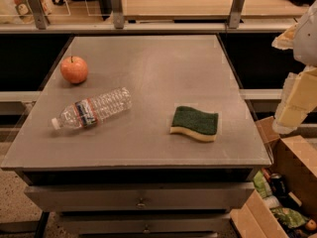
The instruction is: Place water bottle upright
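The water bottle (92, 109) lies on its side on the left part of the grey table (148, 58). It is clear and ribbed, with a red, white and blue label band, and its white cap points to the lower left. My gripper (296, 105) is at the right edge of the view, off the table's right side and far from the bottle, with only pale parts of the arm showing.
A red apple (74, 69) sits at the table's far left, behind the bottle. A green and yellow sponge (195, 123) lies right of centre. A cardboard box (277, 192) with items stands on the floor at the lower right. A railing runs behind the table.
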{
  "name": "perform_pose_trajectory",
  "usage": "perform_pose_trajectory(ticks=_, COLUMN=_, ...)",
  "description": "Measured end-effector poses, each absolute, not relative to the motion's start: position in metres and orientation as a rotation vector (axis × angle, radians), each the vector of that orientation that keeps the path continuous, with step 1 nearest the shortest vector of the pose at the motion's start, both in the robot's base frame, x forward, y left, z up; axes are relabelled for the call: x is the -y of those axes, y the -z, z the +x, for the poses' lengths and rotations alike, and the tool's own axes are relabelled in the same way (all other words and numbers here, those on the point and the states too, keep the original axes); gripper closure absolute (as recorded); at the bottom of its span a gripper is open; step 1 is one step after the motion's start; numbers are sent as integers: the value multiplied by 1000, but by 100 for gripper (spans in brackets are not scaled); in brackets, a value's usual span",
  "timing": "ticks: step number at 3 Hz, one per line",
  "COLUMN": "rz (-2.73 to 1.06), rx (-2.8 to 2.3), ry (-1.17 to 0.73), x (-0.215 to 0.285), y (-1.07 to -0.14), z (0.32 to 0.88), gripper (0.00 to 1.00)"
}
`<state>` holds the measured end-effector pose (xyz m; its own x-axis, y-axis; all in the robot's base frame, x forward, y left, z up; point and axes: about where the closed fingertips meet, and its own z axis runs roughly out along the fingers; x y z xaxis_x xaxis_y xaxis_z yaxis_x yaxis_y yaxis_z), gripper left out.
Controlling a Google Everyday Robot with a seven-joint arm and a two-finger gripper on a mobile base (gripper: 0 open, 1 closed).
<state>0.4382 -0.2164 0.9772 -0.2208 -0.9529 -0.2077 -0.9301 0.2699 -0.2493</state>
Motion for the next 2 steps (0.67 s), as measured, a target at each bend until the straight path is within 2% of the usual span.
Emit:
perform_pose_trajectory(ticks=1, rz=-1723, rx=-2229, ry=102, x=216, y=-977, z=438, gripper=0)
perform_pose_trajectory(ticks=2, rz=-1821, rx=-2173, ry=127, x=196, y=-979, z=451, gripper=0)
